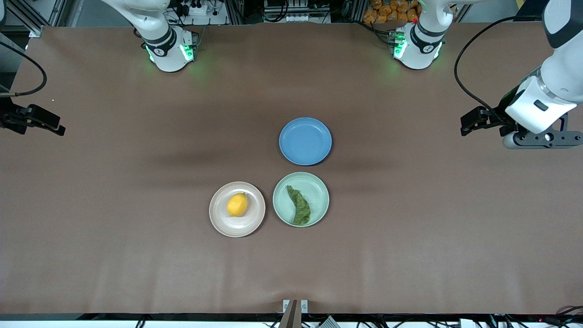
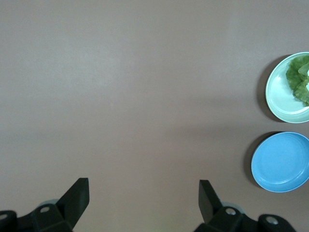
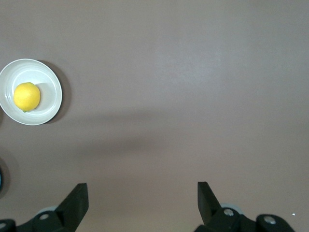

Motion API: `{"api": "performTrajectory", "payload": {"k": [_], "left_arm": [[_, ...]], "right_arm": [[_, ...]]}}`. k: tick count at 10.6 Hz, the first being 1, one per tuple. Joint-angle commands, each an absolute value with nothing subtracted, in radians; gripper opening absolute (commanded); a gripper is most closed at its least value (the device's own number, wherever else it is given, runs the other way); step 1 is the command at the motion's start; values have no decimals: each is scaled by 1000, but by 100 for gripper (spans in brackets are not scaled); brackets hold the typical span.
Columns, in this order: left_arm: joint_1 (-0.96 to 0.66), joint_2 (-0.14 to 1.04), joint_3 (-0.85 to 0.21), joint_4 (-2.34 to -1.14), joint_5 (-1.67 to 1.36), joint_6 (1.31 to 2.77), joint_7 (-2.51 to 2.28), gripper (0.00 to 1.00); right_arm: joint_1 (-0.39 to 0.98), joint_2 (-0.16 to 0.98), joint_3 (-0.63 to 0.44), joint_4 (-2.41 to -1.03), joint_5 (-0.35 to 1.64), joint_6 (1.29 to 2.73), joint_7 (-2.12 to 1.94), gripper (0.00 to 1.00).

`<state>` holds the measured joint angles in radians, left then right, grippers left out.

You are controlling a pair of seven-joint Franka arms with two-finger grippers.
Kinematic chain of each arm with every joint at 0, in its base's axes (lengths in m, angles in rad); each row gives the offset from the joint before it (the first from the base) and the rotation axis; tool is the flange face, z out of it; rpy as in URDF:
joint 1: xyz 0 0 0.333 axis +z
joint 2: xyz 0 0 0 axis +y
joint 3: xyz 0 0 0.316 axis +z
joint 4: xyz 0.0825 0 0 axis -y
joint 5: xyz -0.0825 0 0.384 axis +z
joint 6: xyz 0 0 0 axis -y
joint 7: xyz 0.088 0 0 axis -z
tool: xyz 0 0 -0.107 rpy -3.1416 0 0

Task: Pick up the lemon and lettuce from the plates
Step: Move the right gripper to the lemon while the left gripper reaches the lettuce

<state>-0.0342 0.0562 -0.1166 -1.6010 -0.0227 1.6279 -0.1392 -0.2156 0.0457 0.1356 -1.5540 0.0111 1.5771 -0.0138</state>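
- Bench point(image 1: 114, 255): brown sheet, three plates clustered mid-bench. Both arms wait high at its ends, well apart from the plates.
- Left tool point(image 2: 144, 199): over bare bench at the left arm's end, jaws spread wide, holding nothing.
- Right tool point(image 3: 143, 200): over the right arm's end, likewise wide open and empty.
- Blue plate point(image 1: 305, 140): bare, farther from the front camera than the other two; not a target.
- Mint plate point(image 1: 319, 184): just beside the beige plate point(image 1: 255, 221). Risk: both arms converge here and may crowd each other.
- Lettuce point(image 1: 299, 205): lies flat on the mint plate. Thin, floppy; fingers may scrape the plate or pinch nothing.
- Lemon point(image 1: 237, 204): on the beige plate. Rounded, likely to roll or squirt from an off-centre squeeze.
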Motion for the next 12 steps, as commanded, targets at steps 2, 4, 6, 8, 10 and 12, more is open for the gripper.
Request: {"api": "performTrajectory", "payload": {"k": [2,4,6,8,10,12], "left_arm": [[-46,98,-121,-1595,-2,1658,-124,100],[-64,135,-121,-1594,-2,1686,-130,100],[-86,173,-123,-1594,-8,1710,-140,100],[-124,224,-123,-1592,-14,1732,-140,100],[-156,274,-127,-1592,-14,1772,-140,100],[-184,310,-129,-1592,-15,1808,-141,100]], "right_arm": [[-250,104,140,-1536,14,1555,-18,100],[-250,106,138,-1542,6,1552,-18,100],[-244,106,141,-1560,21,1557,-5,100],[-238,130,143,-1560,31,1569,-5,100],[-252,225,141,-1562,186,1662,-11,100],[-217,297,147,-1560,230,1780,-5,100]]}}
